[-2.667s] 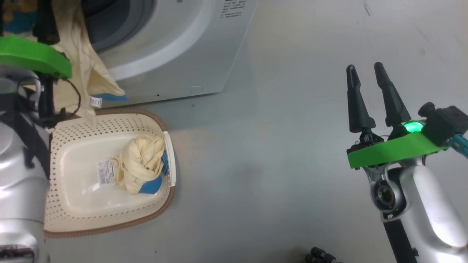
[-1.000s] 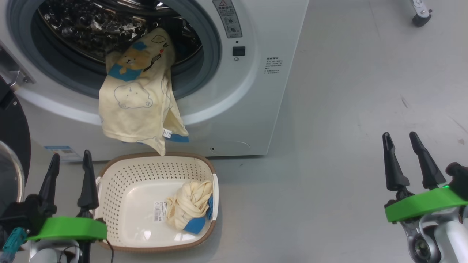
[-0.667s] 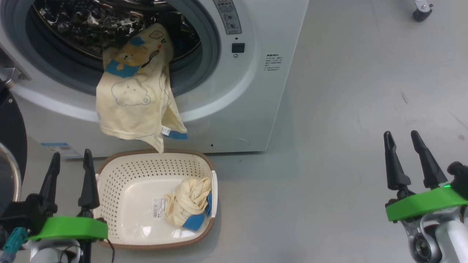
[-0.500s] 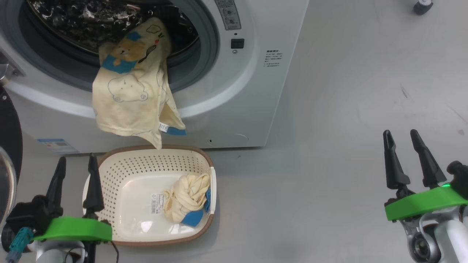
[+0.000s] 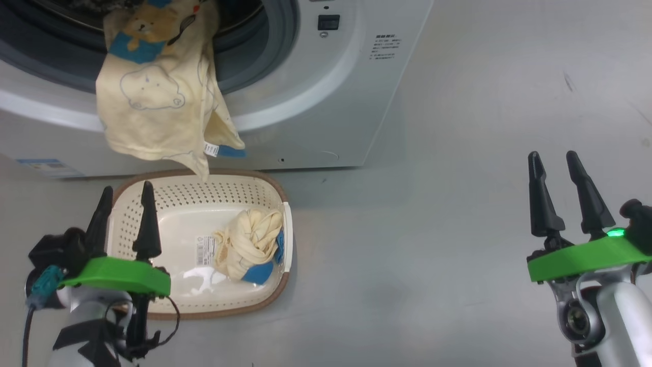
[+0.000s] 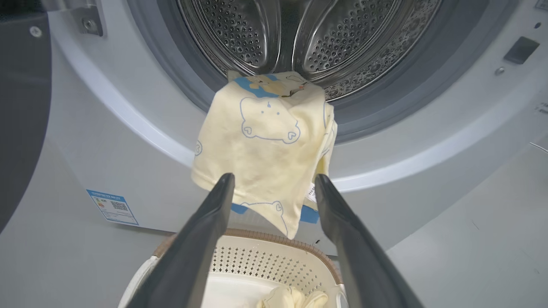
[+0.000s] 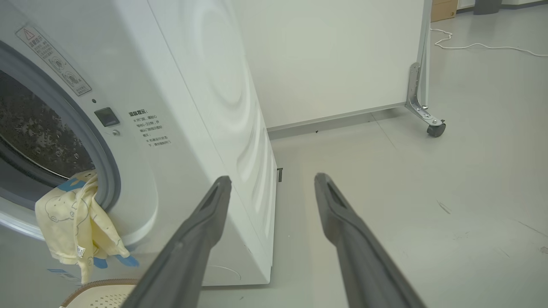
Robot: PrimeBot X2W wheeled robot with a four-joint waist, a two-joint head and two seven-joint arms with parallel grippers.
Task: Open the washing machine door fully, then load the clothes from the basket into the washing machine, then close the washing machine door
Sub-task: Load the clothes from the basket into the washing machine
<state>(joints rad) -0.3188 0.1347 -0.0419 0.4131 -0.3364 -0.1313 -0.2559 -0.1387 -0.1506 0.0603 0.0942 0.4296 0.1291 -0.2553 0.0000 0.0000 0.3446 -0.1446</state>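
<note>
The washing machine (image 5: pixel 326 92) stands with its door (image 6: pixel 19 107) swung open at the left. One cream-yellow garment (image 5: pixel 158 86) with a teddy bear print hangs from the drum (image 6: pixel 299 34) over the gasket, its tip just above the basket (image 5: pixel 198 183). The second garment (image 5: pixel 249 244) lies bunched in the basket's right half. My left gripper (image 5: pixel 127 187) is open over the basket's left rim, fingers pointing at the hanging garment (image 6: pixel 265 141). My right gripper (image 5: pixel 551 153) is open over bare floor, far right of the basket, holding nothing.
A blue energy label (image 6: pixel 113 207) marks the washer's lower left corner. Right of the washer stretches grey floor (image 5: pixel 433 229). A white partition on a castor (image 7: pixel 436 128) stands behind, with a white cable (image 7: pixel 471 45) on the floor beyond it.
The head camera has tilted down, so the washer sits higher in the picture. My left gripper has moved forward and right, from beside the basket to over its left rim. The right gripper has kept still.
</note>
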